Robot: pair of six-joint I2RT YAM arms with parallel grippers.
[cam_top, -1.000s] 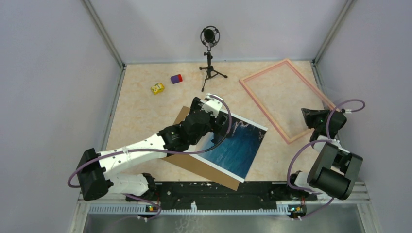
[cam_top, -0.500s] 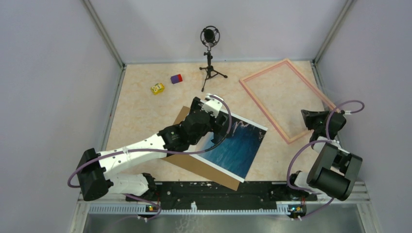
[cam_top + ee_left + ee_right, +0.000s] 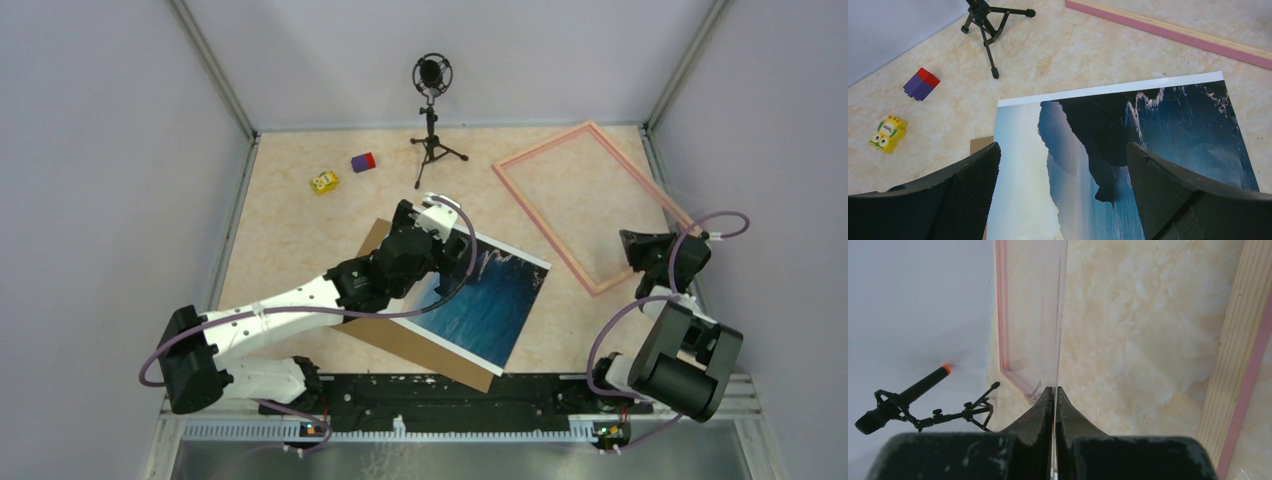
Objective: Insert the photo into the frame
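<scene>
The photo (image 3: 490,300), a dark cliff over blue sea, lies face up on a brown backing board (image 3: 420,350) at the table's near middle. My left gripper (image 3: 408,222) hovers open above the photo's (image 3: 1128,130) pale-sky end, its fingers (image 3: 968,185) wide apart with nothing between them. The pink frame (image 3: 590,200) lies flat at the far right. My right gripper (image 3: 632,245) stands by the frame's near right corner, shut (image 3: 1054,390) on the edge of a thin clear sheet (image 3: 1033,315) held roughly flat over the frame. The frame's wooden rail (image 3: 1238,365) runs along the right.
A microphone on a small tripod (image 3: 432,110) stands at the far middle. A yellow toy (image 3: 323,182) and a purple-and-red block (image 3: 363,162) sit far left. Grey walls close in on three sides.
The right arm has drawn back slightly toward the near edge, still holding the clear sheet. The left arm and the photo have not moved.
</scene>
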